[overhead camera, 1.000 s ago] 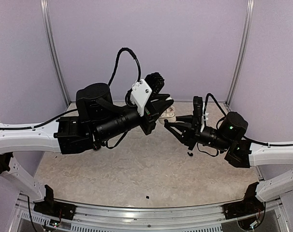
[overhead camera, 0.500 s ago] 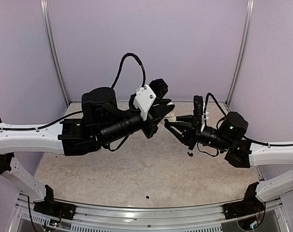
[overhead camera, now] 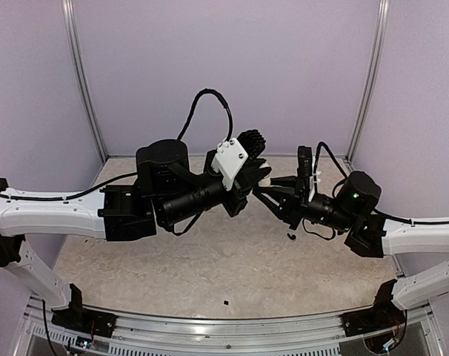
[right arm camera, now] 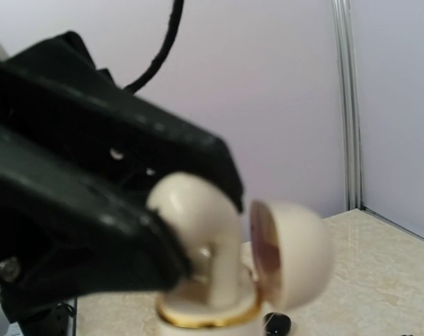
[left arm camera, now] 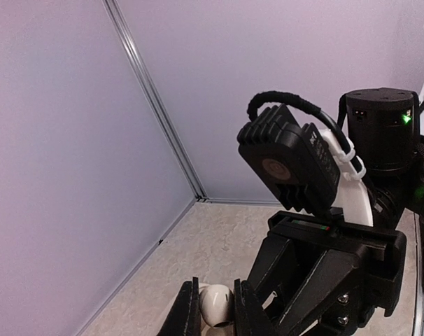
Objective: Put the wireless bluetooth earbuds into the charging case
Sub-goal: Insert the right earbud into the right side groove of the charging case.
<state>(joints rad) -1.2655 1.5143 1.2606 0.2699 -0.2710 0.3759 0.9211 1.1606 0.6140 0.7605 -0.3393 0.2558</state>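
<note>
Shifted right and down w/ earbud (right arm camera: 205,313) clamped in L gripper (overhead camera: 260,174), case lid open. Black bit (right arm camera: 276,323) just under case lid; R gripper (overhead camera: 260,194) holding case, jaw gap small. Insertion step; next needs fine alignment.

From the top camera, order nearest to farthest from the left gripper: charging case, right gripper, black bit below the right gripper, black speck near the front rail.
1. charging case, between the right gripper's fingers.
2. right gripper, just to its right.
3. black bit, tabletop, under the right arm.
4. black speck, by the front rail.
</note>
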